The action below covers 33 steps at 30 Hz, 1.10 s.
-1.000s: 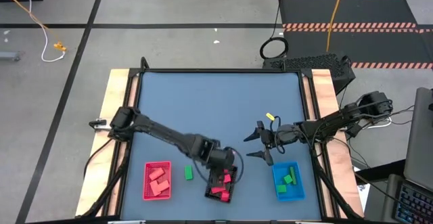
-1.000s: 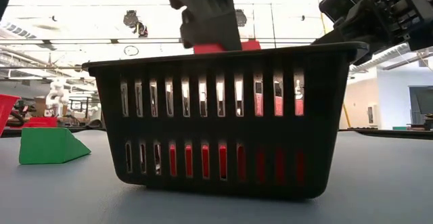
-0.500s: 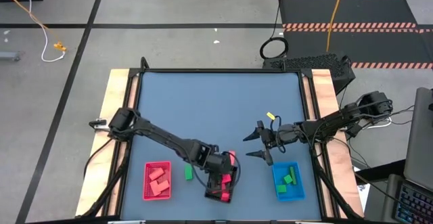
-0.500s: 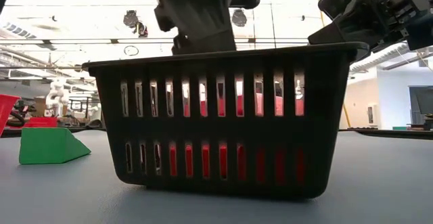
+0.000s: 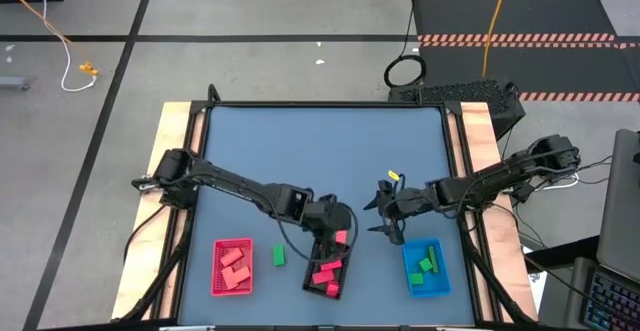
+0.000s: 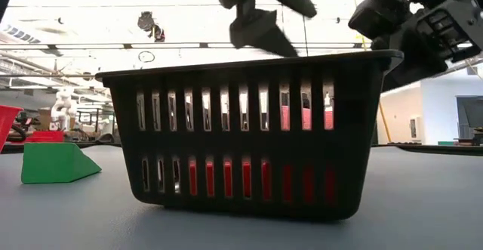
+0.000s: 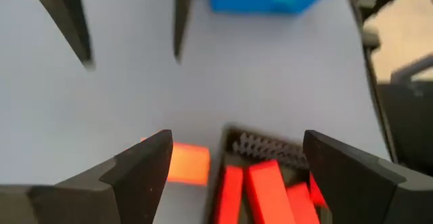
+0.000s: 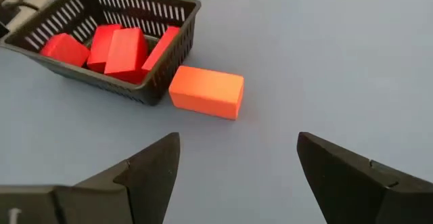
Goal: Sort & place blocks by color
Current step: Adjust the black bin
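Note:
My left gripper [image 5: 340,231] hangs open above the far end of the black tray [image 6: 241,152], touching nothing. Several bright red blocks [image 8: 111,48] lie inside that tray. A salmon block [image 8: 206,92] lies flat on the table just beyond the tray's far end, also seen in the left wrist view [image 7: 186,163]. My right gripper [image 5: 376,216] hovers open to the right of the tray, pointing at the salmon block. A green wedge [image 6: 56,163] rests on the table between the red tray [image 5: 216,271] and the black tray.
The red tray at the near left holds salmon blocks [image 5: 235,264]. The blue tray [image 5: 408,276] at the near right holds green blocks [image 5: 428,261]. The far half of the blue table [image 5: 320,151] is bare. Wooden rails run along both sides.
My left gripper dipped into the black tray with a bright red block, opened and let it go. It has since risen clear of the rim and drawn toward the tray's far end. The block now lies in the tray with the others.

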Each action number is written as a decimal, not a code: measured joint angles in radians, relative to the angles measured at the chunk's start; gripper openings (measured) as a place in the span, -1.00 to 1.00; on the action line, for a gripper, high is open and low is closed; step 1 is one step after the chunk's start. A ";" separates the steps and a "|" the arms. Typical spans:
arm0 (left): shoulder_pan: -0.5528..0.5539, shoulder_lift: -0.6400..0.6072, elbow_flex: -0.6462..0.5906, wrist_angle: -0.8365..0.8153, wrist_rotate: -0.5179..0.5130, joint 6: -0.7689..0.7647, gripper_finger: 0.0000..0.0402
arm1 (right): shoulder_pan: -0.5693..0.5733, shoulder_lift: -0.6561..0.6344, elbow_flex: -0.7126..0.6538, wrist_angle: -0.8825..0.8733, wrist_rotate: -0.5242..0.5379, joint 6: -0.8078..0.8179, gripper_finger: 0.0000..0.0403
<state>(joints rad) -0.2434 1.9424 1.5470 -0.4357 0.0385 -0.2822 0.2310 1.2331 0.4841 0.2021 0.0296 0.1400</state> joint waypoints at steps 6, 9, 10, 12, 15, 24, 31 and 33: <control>0.009 -0.028 0.001 0.041 -0.072 0.046 0.67 | 0.000 0.002 0.031 -0.005 0.000 -0.021 0.44; 0.006 -0.027 0.001 0.040 -0.092 0.047 0.67 | 0.000 0.032 0.031 0.002 -0.001 -0.021 0.44; 0.006 -0.027 0.001 0.041 -0.092 0.047 0.67 | 0.001 0.048 0.031 0.008 -0.004 -0.019 0.44; 0.007 -0.027 0.001 0.044 -0.102 0.042 0.67 | 0.006 0.092 0.031 0.060 -0.006 -0.012 0.44; 0.005 -0.027 0.001 0.048 -0.141 0.034 0.67 | 0.014 0.173 0.031 0.142 -0.035 -0.010 0.44; -0.024 -0.065 0.000 0.055 -0.202 0.018 0.67 | 0.020 0.304 0.031 0.312 -0.059 0.001 0.44; -0.068 -0.159 0.001 0.071 -0.308 0.019 0.67 | 0.020 0.298 0.031 0.364 -0.059 -0.002 0.44; -0.091 -0.189 0.001 0.064 -0.356 0.021 0.67 | 0.020 0.298 0.031 0.373 -0.060 -0.002 0.44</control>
<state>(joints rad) -0.3345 1.7533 1.5478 -0.3716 -0.3174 -0.2611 0.2508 1.5309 0.5151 0.5747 -0.0308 0.1375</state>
